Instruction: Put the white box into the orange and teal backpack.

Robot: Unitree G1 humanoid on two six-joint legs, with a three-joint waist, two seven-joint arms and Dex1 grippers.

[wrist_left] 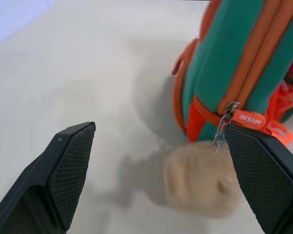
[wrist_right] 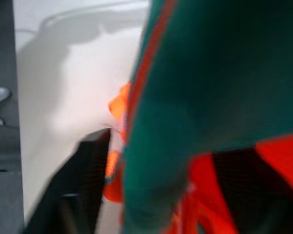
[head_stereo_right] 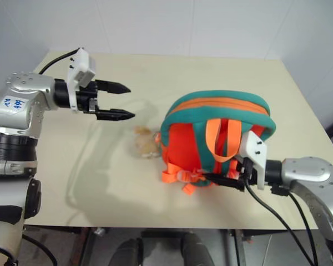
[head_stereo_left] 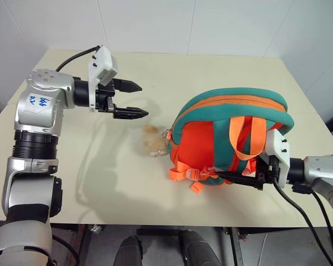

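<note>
The orange and teal backpack [head_stereo_left: 233, 105] lies on the table with its orange straps [head_stereo_left: 241, 136] facing up. Its tan plush charm [head_stereo_left: 151, 141] swings above the table beside its left end, hung from the zip pull [wrist_left: 223, 124]. My left gripper [head_stereo_left: 143, 100] hovers open above the table, left of the backpack, pointing at it with nothing between its fingers. My right gripper [head_stereo_left: 227, 177] is at the backpack's near right edge, open, with teal fabric and strap ends between its spread fingers. The white box is out of view.
The beige table [head_stereo_left: 155, 66] extends bare to the left of and behind the backpack. Its near edge runs just below the backpack and my right gripper. White walls stand beyond the far edge.
</note>
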